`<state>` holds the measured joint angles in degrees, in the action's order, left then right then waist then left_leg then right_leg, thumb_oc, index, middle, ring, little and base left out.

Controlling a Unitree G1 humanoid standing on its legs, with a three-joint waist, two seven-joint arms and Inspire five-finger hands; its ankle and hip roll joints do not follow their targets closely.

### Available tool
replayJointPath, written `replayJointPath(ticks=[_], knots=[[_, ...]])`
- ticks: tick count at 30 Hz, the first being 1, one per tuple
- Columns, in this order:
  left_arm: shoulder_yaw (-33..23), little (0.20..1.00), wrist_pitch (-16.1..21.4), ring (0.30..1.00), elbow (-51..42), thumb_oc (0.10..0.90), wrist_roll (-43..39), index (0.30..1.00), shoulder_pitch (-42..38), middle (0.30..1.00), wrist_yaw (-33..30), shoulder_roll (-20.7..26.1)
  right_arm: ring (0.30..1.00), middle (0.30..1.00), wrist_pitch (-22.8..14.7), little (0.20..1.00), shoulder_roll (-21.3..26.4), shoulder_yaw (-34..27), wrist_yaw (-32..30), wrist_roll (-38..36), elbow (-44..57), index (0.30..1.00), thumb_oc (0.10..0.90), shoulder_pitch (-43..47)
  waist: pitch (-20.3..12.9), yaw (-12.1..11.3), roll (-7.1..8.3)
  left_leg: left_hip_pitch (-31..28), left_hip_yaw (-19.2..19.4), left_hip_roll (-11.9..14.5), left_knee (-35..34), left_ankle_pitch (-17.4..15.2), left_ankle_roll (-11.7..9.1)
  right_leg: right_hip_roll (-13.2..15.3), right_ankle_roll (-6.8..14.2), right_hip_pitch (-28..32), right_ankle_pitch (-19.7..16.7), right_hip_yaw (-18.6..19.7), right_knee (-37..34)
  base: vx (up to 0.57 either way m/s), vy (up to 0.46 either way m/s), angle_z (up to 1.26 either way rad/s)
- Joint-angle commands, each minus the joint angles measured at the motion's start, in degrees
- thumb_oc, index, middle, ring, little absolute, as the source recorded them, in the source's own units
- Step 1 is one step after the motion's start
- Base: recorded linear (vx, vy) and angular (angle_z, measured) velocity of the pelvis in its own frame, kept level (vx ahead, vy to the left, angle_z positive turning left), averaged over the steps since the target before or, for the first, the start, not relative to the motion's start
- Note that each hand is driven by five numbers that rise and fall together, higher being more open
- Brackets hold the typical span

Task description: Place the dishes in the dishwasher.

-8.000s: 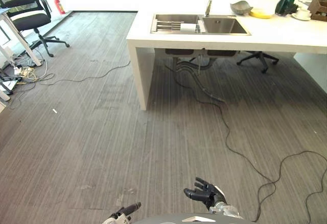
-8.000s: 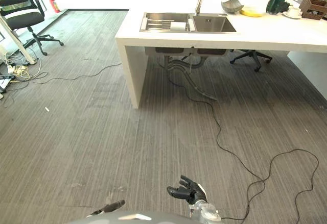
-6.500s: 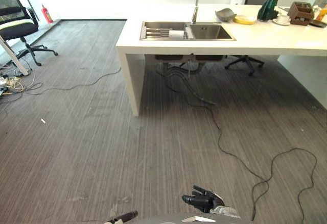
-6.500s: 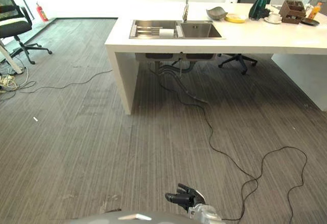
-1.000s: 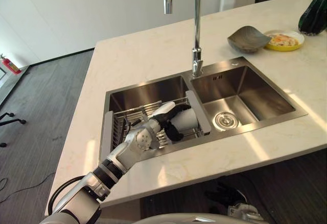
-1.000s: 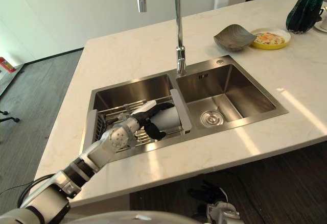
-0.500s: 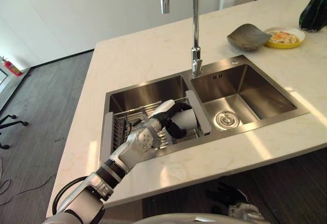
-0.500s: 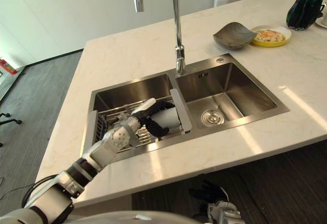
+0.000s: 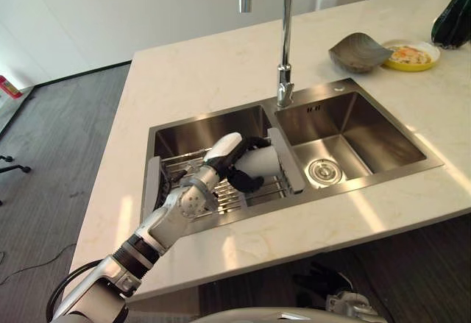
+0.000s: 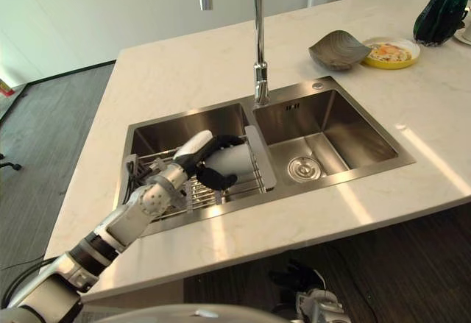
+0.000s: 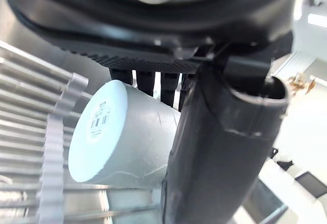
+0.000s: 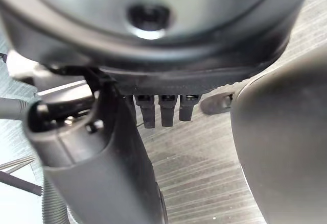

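Note:
A white cup (image 9: 263, 162) lies on its side on the wire rack (image 9: 175, 179) in the left basin of the steel sink (image 9: 193, 133). My left hand (image 9: 210, 173) reaches in from the lower left and is shut on the cup. Its dark thumb lies along one side and its dark fingers (image 9: 246, 181) curl round the other. The left wrist view shows the cup (image 11: 117, 137) held between the fingers and the thumb, with the rack's bars beside it. My right hand (image 9: 321, 277) hangs open below the counter's front edge.
A tall faucet (image 9: 285, 43) stands behind the divider between the basins. The right basin (image 9: 353, 135) holds only its drain. A grey bowl (image 9: 358, 52), a yellow plate of food (image 9: 413, 56) and a dark green vase (image 9: 452, 25) sit at the counter's far right.
Seconds ago I stood far off on the floor; now I stand at the sink. In the last second my left hand with the cup has shifted slightly up and to the left.

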<state>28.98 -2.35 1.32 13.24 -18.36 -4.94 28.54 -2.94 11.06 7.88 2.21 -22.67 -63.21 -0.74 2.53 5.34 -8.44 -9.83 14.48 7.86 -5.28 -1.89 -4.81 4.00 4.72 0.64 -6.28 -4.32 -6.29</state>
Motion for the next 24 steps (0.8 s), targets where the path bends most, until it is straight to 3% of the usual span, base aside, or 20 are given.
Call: replayJointPath(ticks=[1,2,5,8,14,16,17,18,19,22,23,24], knots=[[-17.6,0.300,6.8,0.300,-7.6,0.400,-6.3,0.300,-3.9,0.300,-18.7,0.6,0.900,0.900,-2.6,0.900,-3.4,1.4,-0.4,-2.4,-1.5,0.900,0.800,0.9,-3.1,0.4,3.61,3.2,-2.5,-0.3,0.3,1.4,-2.6,2.0,3.7,5.8,7.2,-2.5,1.3,0.04,-0.039,0.00],[-21.7,0.300,7.4,0.300,-11.2,0.400,-7.9,0.300,-2.9,0.300,-21.5,-1.0,0.900,0.900,-2.7,0.900,-4.1,1.9,-0.5,-2.9,-1.5,0.900,0.800,0.6,-3.2,-0.2,4.09,3.1,-2.6,-0.3,0.3,1.3,-2.6,2.1,3.6,6.0,7.3,-2.7,1.3,0.03,-0.022,0.00],[-26.0,0.300,8.3,0.300,-15.1,0.400,-11.0,0.300,-1.1,0.300,-22.4,-2.0,0.900,0.900,-2.8,0.900,-4.4,2.9,-0.5,-2.9,-1.2,0.900,0.800,-0.1,-3.4,-0.7,4.40,2.9,-2.6,-0.3,0.3,1.1,-2.5,2.3,3.5,6.3,7.5,-2.9,1.3,0.01,-0.005,0.01],[-33.0,0.300,9.7,0.300,-20.8,0.400,-11.4,0.300,1.1,0.300,-25.3,0.1,0.900,0.900,-3.4,0.900,-4.6,2.8,-0.9,-4.7,-0.7,0.900,0.800,-0.2,-3.5,-2.3,4.77,2.8,-3.3,-0.6,0.3,1.0,-2.4,2.4,3.4,6.8,8.0,-3.5,1.3,0.03,-0.008,0.05],[-36.8,0.300,11.8,0.300,-23.5,0.400,-15.7,0.300,4.3,0.300,-23.6,0.1,0.900,0.900,-2.2,0.900,-3.8,7.2,0.6,-1.1,0.9,0.900,0.800,-1.0,-2.0,-4.7,4.71,3.0,-4.7,-1.5,0.4,2.5,-2.1,2.3,2.9,6.7,8.3,-3.4,1.3,-0.01,-0.024,0.07],[-38.3,0.300,13.4,0.300,-25.2,0.400,-16.7,0.300,8.6,0.300,-21.8,0.0,0.900,0.900,-1.8,0.900,-2.9,7.5,0.7,-0.3,0.3,0.900,0.800,-0.5,1.2,-7.7,5.35,7.4,-7.6,-1.6,7.4,3.4,-3.4,3.0,2.0,6.7,8.3,-4.2,1.3,-0.12,-0.117,0.12],[-38.3,0.300,13.4,0.300,-25.2,0.400,-16.7,0.300,8.6,0.300,-21.8,0.0,0.900,0.900,-1.8,0.900,-2.9,7.5,0.7,-0.3,0.3,0.900,0.800,-0.5,1.2,-7.7,5.35,7.4,-7.6,-1.6,7.4,3.4,-3.4,3.0,2.0,6.7,8.3,-4.2,1.3,-0.20,-0.203,0.28],[-39.0,0.300,14.1,0.300,-25.5,0.400,-16.9,0.300,9.5,0.300,-22.1,-0.4,0.900,0.900,-1.6,0.900,-2.7,7.5,1.1,-0.8,-1.1,0.900,0.800,0.7,3.0,-10.4,5.71,11.7,-11.1,-1.0,11.3,7.3,-5.4,2.8,1.2,6.6,8.4,-6.2,1.3,-0.16,-0.179,0.43],[-39.2,0.300,14.4,0.300,-26.1,0.400,-17.3,0.300,9.4,0.300,-22.6,-1.1,0.900,0.900,-1.3,0.900,-2.4,7.7,1.4,-0.5,-1.8,0.900,0.800,1.4,3.4,-11.6,5.74,13.5,-12.4,-0.8,10.7,9.5,-6.4,2.8,1.1,6.4,8.5,-8.0,1.3,-0.21,-0.216,0.63],[-39.2,0.300,14.5,0.300,-27.0,0.400,-16.0,0.300,9.9,0.300,-23.1,-1.9,0.900,0.900,-0.4,0.900,-2.1,8.6,2.8,1.8,-3.2,0.900,0.800,0.9,2.5,-12.1,5.34,14.0,-12.7,-0.6,4.7,11.1,-7.1,3.2,1.5,5.2,9.0,-12.1,1.3,-0.09,-0.055,1.00],[-39.5,0.300,14.4,0.300,-27.5,0.400,-13.7,0.300,10.3,0.300,-23.8,-1.3,0.900,0.900,-0.1,0.900,-1.5,9.5,3.5,3.7,-4.0,0.900,0.800,-0.1,2.7,-13.4,4.91,14.9,-14.6,0.3,1.0,13.1,-8.5,3.7,2.0,4.9,9.5,-13.5,1.3,-0.28,-0.045,1.10],[-39.6,0.300,15.1,0.300,-28.4,0.400,-12.7,0.300,10.5,0.300,-24.5,-1.3,0.900,0.900,-0.2,0.900,-0.6,9.4,3.7,4.3,-4.2,0.900,0.800,-0.8,2.2,-13.2,4.67,13.9,-17.2,1.0,0.6,13.1,-9.1,4.6,2.2,3.2,8.7,-16.2,1.3,-0.26,-0.021,0.97]])
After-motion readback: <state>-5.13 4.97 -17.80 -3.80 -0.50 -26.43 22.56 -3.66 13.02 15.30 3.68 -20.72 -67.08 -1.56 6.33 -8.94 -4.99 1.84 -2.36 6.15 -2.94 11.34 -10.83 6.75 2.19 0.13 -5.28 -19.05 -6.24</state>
